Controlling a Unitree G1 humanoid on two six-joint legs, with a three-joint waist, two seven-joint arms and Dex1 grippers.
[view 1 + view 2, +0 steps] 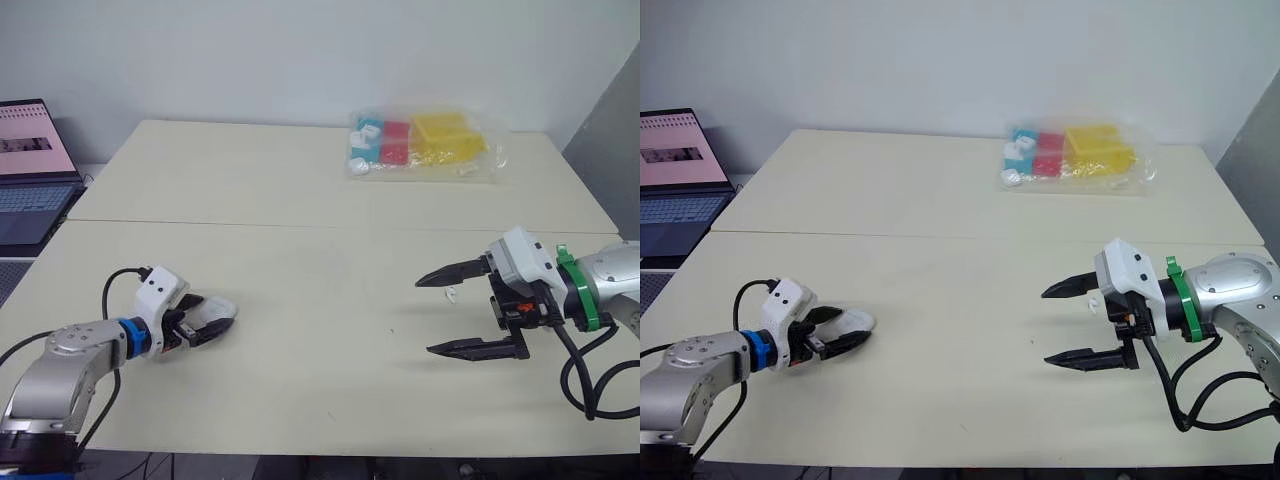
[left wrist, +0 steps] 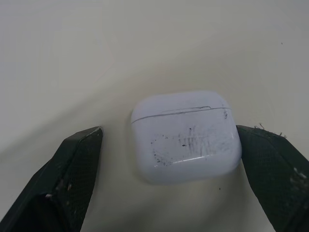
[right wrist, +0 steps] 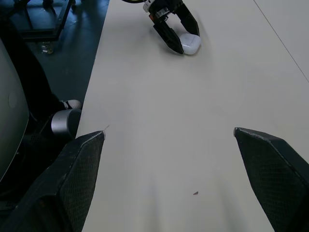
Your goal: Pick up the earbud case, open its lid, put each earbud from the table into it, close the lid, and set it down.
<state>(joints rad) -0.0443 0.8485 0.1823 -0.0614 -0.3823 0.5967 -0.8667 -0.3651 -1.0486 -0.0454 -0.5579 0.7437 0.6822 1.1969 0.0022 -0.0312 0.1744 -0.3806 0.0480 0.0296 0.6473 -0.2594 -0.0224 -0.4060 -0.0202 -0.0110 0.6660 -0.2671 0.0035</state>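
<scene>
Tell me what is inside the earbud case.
Nothing inside can be seen: the earbud case has its lid shut. It lies on the table between the open fingers of the left tool.

A long cream-coloured table (image 1: 300, 260), made of two tops joined along a seam, runs across the view. Near its left front corner the left gripper (image 1: 226, 318) lies low over the surface, its two black fingers (image 1: 205, 333) spread to either side of a small white rounded earbud case (image 1: 216, 305) resting on the table. Well apart, towards the right edge, the right gripper (image 1: 424, 316) points inward with its fingers spread wide, one above the other. Just beside its upper finger lies a tiny white object (image 1: 452, 295), possibly an earbud. At the far side sits a clear plastic bag (image 1: 425, 145) holding blue, red and yellow items. An open laptop with a pink screen (image 1: 30, 165) stands beyond the table's left edge.
</scene>
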